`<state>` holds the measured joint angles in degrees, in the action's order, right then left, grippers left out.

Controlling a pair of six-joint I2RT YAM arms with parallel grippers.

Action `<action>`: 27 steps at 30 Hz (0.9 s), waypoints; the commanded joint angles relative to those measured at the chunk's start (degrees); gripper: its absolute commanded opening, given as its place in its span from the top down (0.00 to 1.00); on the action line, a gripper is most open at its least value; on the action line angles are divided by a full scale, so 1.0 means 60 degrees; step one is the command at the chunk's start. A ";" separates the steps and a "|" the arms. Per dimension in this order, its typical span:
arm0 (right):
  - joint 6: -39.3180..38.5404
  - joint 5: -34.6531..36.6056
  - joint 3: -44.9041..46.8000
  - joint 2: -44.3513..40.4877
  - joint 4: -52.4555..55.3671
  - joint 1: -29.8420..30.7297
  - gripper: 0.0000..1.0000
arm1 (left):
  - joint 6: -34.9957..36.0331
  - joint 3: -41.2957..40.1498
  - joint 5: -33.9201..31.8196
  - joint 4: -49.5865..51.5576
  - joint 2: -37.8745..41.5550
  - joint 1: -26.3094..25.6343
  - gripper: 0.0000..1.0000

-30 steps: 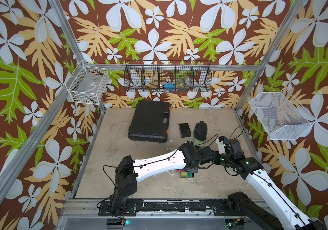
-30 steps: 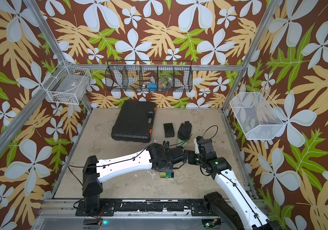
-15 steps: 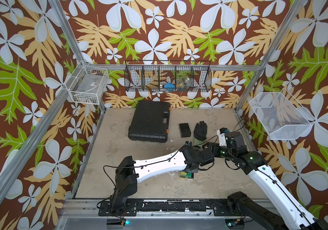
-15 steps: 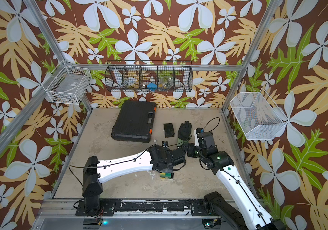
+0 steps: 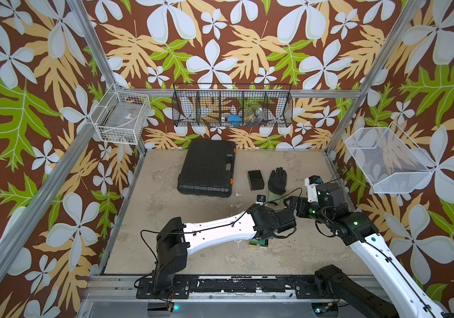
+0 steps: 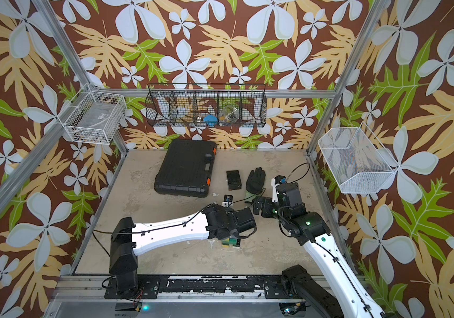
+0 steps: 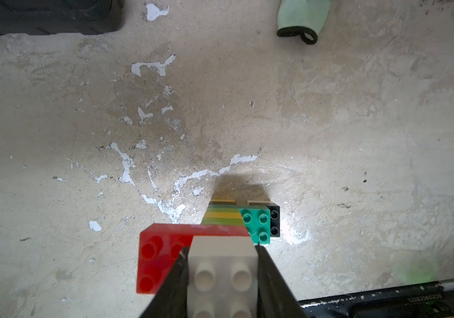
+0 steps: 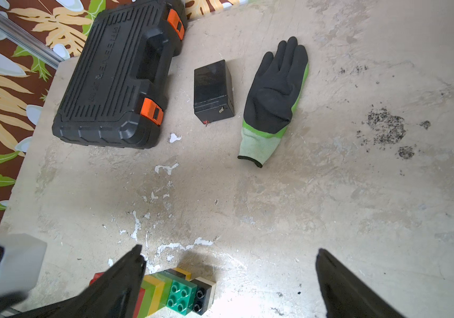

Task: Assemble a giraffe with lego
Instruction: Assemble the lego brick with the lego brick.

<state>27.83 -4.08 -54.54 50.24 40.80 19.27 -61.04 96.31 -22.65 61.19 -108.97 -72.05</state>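
White brick (image 7: 223, 275), the top piece of the giraffe (image 5: 258, 242), is sitting clamped in the left hand (image 7: 221, 249), with one finger pressing on each side of it. It is hanging above the red brick (image 7: 154, 258), which is sticking out to one side beneath it. Under that, lime and yellow neck stripes are showing, then the dark green body (image 7: 256, 225) and a black leg brick (image 7: 274, 224).

The figure is standing near the front middle of the tabletop (image 8: 358, 192). In both top views it is mostly hiding under the left wrist, with only an edge peeking out.

The right hand (image 8: 228, 249) is hovering just beside it, fingers standing wide apart and gripping nothing. The giraffe is showing close to one of those fingers in the right wrist view.

Farther back, a black case (image 8: 121, 77), a small black box (image 8: 213, 92) and a black-and-green glove (image 8: 275, 90) are lying in a row, box between the other two, all well apart from the giraffe.

A black wire basket (image 5: 232, 106) is hanging on the back wall.
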 commanded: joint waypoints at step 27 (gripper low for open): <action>-0.0084 0.0343 -0.0109 -0.0934 0.0173 -0.0440 0.02 | 0.0371 -0.1590 0.2853 0.0129 -0.0164 -0.0538 0.92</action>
<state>26.85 -2.72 -54.92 45.15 42.02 16.88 -58.30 90.59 -25.74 56.34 -106.59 -75.31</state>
